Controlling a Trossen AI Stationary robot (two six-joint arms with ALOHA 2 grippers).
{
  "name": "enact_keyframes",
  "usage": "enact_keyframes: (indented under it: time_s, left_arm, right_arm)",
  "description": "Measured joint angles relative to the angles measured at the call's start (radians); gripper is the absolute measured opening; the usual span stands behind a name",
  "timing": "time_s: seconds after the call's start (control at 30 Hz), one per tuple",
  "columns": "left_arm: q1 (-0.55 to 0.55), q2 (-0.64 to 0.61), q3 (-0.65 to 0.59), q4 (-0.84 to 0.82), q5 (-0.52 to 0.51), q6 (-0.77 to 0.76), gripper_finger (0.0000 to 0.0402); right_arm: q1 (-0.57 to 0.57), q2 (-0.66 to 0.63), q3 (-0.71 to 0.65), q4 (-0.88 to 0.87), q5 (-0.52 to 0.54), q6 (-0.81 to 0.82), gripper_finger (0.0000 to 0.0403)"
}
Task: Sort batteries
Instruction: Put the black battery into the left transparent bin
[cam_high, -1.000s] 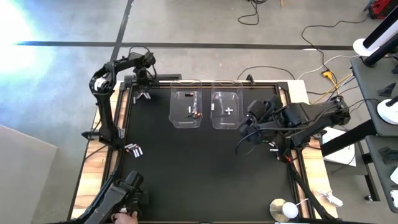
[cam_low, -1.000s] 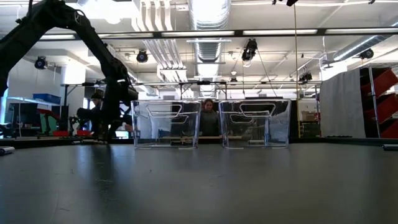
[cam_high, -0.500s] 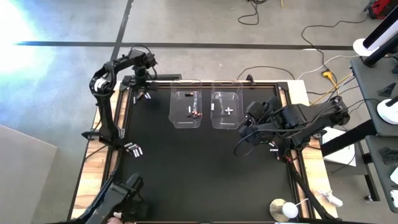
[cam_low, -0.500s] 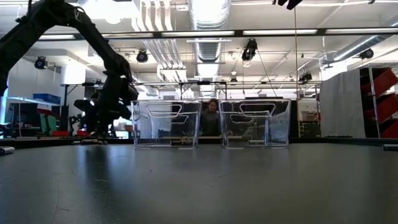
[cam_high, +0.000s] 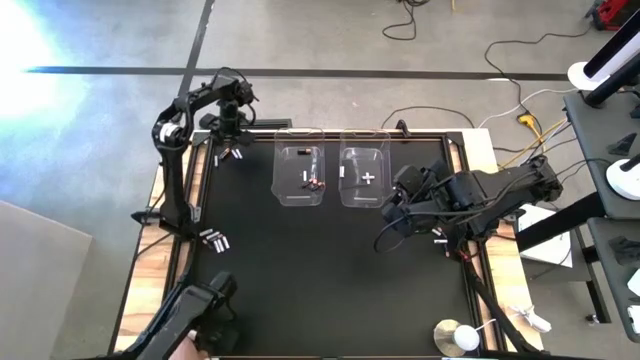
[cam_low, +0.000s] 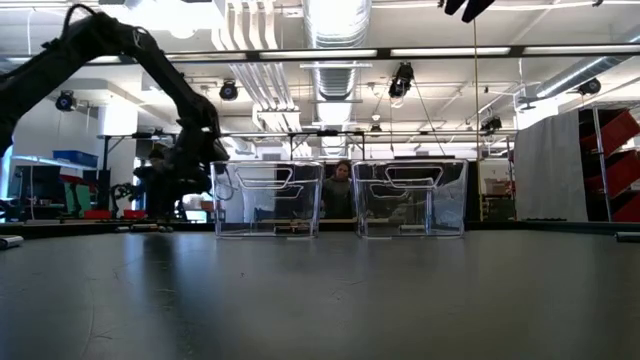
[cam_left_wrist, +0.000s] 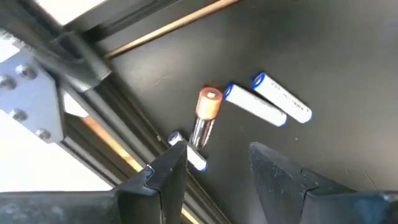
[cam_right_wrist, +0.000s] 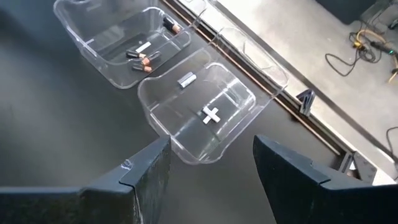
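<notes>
Several batteries lie in a cluster (cam_high: 232, 155) at the table's far left corner. The left wrist view shows an orange-capped silver battery (cam_left_wrist: 204, 120), two white blue-ended ones (cam_left_wrist: 255, 107) and a fourth white battery (cam_left_wrist: 189, 155) partly behind one fingertip. My left gripper (cam_left_wrist: 217, 152) hovers open just above them (cam_high: 231, 135), also seen in the low view (cam_low: 176, 195). More batteries lie near the left edge (cam_high: 215, 240) and near the right edge (cam_high: 440, 238). My right gripper (cam_right_wrist: 211, 146) is open, raised near the plus-marked tub (cam_high: 395, 212).
Two clear tubs stand side by side at the far middle of the black mat. The minus-marked tub (cam_high: 300, 176) holds a few dark batteries (cam_right_wrist: 140, 57). The plus-marked tub (cam_high: 365, 177) holds one silver battery (cam_right_wrist: 186, 79). A metal frame rail (cam_left_wrist: 93, 81) borders the left cluster.
My left arm has swung its wrist a little toward the table's far edge over the corner cluster, its gripper staying low above the batteries. The batteries and tubs have not moved.
</notes>
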Motion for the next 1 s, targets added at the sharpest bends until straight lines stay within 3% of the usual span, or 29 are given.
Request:
enact_keyframes:
  time_s: [0.3,0.7,0.8,1.0]
  left_arm:
    - [0.000,0.120,0.019,-0.036,-0.040,0.011,0.0155]
    - [-0.003,0.147,0.021,-0.027,-0.039,0.060,0.0149]
    - [-0.003,0.148,0.021,-0.025,-0.036,0.059,0.0125]
    - [-0.004,0.149,0.020,-0.022,-0.032,0.051,0.0038]
  right_arm:
    - [0.013,0.000,0.000,0.021,-0.027,0.043,0.0219]
    - [0.012,0.000,0.000,0.022,-0.027,0.060,0.0219]
    - [0.012,0.000,0.000,0.022,-0.022,0.053,0.0219]
    - [0.012,0.000,0.000,0.022,-0.021,0.050,0.0219]
